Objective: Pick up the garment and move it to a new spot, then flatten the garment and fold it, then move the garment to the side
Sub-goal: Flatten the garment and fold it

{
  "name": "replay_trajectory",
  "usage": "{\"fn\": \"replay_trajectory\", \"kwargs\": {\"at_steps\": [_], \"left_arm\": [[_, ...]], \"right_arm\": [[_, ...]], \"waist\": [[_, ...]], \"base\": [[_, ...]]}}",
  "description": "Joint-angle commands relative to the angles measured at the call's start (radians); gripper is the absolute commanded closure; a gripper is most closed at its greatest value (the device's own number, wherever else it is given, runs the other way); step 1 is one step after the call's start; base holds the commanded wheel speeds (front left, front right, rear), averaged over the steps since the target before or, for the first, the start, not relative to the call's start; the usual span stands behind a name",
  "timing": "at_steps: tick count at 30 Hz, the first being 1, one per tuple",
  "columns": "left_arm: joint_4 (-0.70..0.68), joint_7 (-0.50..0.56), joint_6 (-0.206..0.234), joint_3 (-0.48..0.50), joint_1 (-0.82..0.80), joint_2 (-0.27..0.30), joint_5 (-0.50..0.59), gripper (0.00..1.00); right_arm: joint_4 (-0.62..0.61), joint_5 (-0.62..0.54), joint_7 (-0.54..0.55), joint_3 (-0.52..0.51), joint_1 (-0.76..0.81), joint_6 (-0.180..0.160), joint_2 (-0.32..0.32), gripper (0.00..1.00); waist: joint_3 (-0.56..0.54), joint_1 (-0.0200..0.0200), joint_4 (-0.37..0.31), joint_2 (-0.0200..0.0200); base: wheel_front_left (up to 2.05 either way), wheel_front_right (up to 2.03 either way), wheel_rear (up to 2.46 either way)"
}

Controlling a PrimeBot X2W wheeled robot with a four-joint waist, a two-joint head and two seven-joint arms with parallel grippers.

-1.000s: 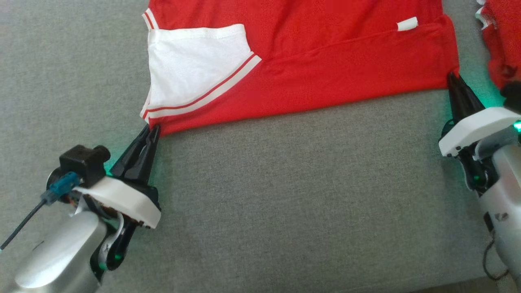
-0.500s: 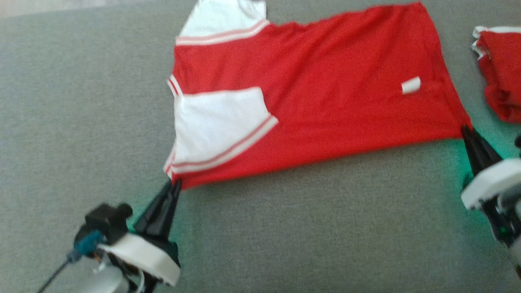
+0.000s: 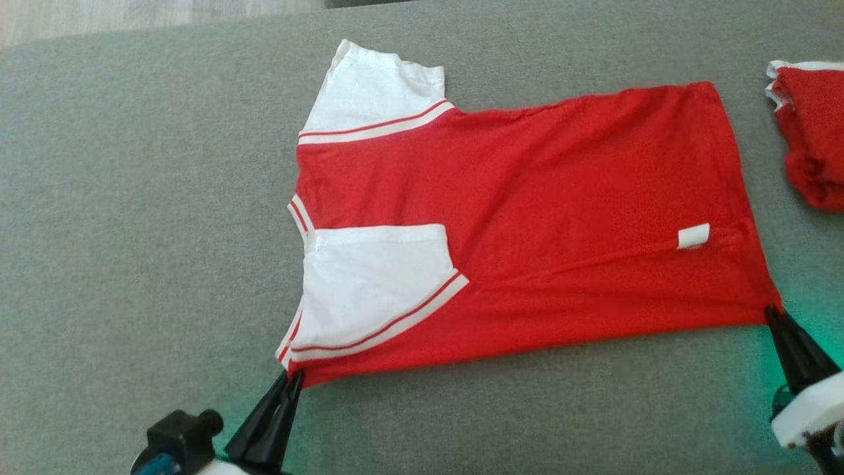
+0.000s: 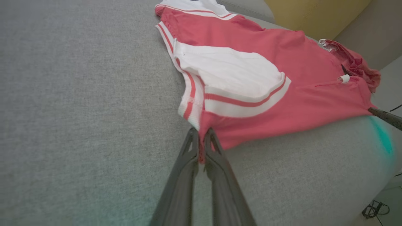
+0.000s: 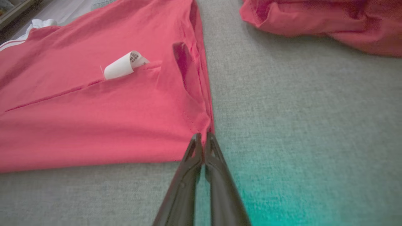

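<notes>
- Garment [image 3: 527, 218]: red-and-white shirt, flat mid grey cushion [image 3: 132, 231], probably a sofa seat.
- Left hand [image 3: 292, 377]: clenched on near shoulder corner.
- Right hand [image 3: 773, 313]: clenched on near hem corner.
- Handling: drag both corners evenly toward the near side, edge taut.

The left fingers [image 3: 257, 432] and right fingers [image 3: 798, 356], low and well apart, each pinch tight on a garment [image 3: 560, 198] corner.
</notes>
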Motion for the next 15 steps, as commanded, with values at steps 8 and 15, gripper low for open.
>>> {"fn": "replay_trajectory", "kwargs": {"at_steps": [8, 15], "left_arm": [[-0.022, 0.011, 0.010, 0.026, -0.016, 0.042, -0.005, 0.00], [-0.068, 0.010, 0.017, 0.081, -0.107, 0.083, 0.024, 0.00]], "right_arm": [[-0.116, -0.084, 0.052, -0.126, 0.102, 0.007, 0.045, 0.00], [-0.232, -0.153, 0.056, -0.198, 0.100, 0.007, 0.091, 0.00]], "waist": [[0.008, 0.0000, -0.021, 0.0000], [0.048, 0.0000, -0.047, 0.0000]], "base": [[0.00, 0.00, 0.00], [0.00, 0.00, 0.00]]}}
